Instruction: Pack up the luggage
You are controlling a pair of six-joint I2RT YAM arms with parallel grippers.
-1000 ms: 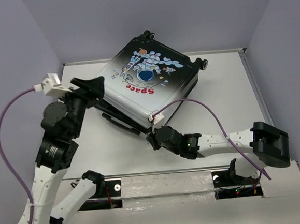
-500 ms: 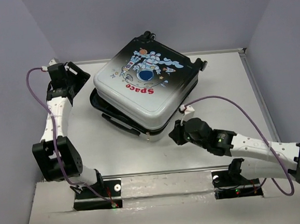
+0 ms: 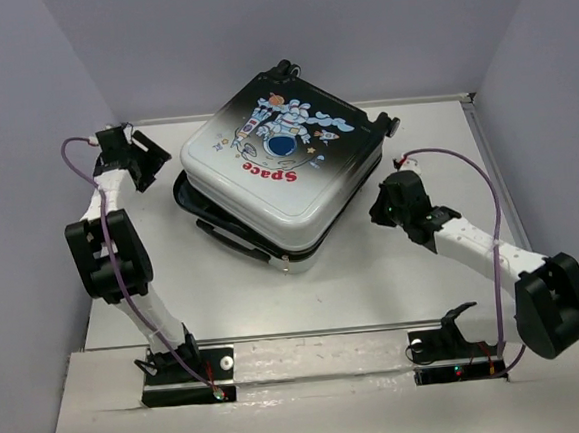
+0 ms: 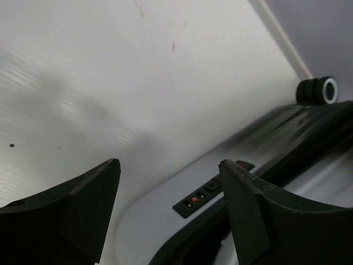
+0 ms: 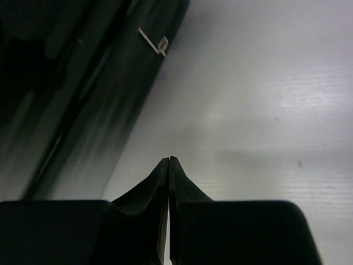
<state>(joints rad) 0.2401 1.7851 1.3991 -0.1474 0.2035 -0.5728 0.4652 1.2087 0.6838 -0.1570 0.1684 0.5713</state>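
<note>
The luggage (image 3: 281, 177) lies flat mid-table, astronaut print and red "Space" facing up, its lid resting slightly ajar over the dark lower half. My left gripper (image 3: 153, 159) is open just off the case's left corner, holding nothing. In the left wrist view the open gripper (image 4: 168, 163) frames the white shell (image 4: 149, 221) with its black lock (image 4: 212, 193), and a wheel (image 4: 319, 90) shows beyond. My right gripper (image 3: 381, 209) is shut and empty beside the case's right edge. In the right wrist view the closed gripper (image 5: 169, 159) hovers over bare table, the dark case side (image 5: 83, 99) to its left.
Grey walls close in the white table (image 3: 414, 267) on the left, back and right, with a low rail (image 3: 485, 151) along the right edge. The case's black wheels (image 3: 391, 123) point to the back right. A zipper pull (image 5: 154, 40) sticks out from the case's side.
My left gripper has come down from high above the case's left corner to low beside it. My right arm has swung from the case's front corner round to its right side.
</note>
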